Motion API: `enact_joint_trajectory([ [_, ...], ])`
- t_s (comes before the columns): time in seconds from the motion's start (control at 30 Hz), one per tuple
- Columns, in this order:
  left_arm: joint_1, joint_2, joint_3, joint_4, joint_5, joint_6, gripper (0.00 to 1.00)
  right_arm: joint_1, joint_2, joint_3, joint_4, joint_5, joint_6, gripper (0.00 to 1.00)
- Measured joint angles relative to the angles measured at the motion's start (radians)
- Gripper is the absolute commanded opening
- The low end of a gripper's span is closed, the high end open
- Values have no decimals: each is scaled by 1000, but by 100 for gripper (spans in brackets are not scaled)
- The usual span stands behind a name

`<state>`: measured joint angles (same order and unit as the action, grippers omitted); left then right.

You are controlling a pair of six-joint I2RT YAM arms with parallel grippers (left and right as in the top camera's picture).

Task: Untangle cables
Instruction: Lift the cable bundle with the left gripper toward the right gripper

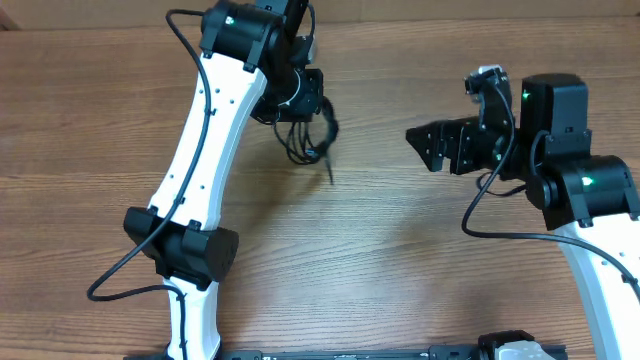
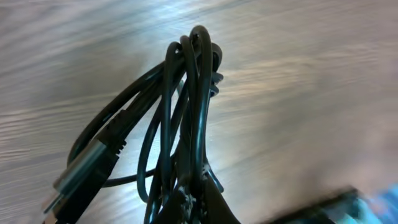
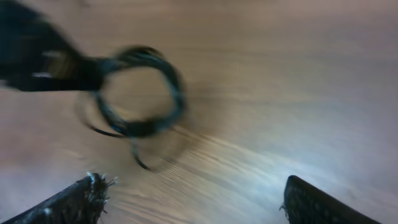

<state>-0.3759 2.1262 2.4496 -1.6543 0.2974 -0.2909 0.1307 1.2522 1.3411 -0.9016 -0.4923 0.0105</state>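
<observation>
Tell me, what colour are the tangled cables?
The cables are black, seen best in the left wrist view.

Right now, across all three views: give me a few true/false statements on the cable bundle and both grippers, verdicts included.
1. The thin black cables are bunched in the left gripper. True.
2. The right gripper holds one strand. False: its fingers stand apart with nothing between them, away from the bundle.
3. The cables lie as separate straight strands across the brown wooden table. False: they form one looped bundle at the left gripper.
4. A grey-tipped plug end shows at the lower left of the left wrist view. True.
</observation>
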Motion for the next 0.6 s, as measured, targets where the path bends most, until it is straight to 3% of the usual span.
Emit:
enact_joint_trajectory([
  [0.3, 26, 0, 71, -21, 259, 26, 4, 1, 33, 0, 89, -159, -70, 96],
  [0.6, 55, -24, 225, -34, 288, 13, 4, 91, 116, 0, 111, -172, -138, 93],
])
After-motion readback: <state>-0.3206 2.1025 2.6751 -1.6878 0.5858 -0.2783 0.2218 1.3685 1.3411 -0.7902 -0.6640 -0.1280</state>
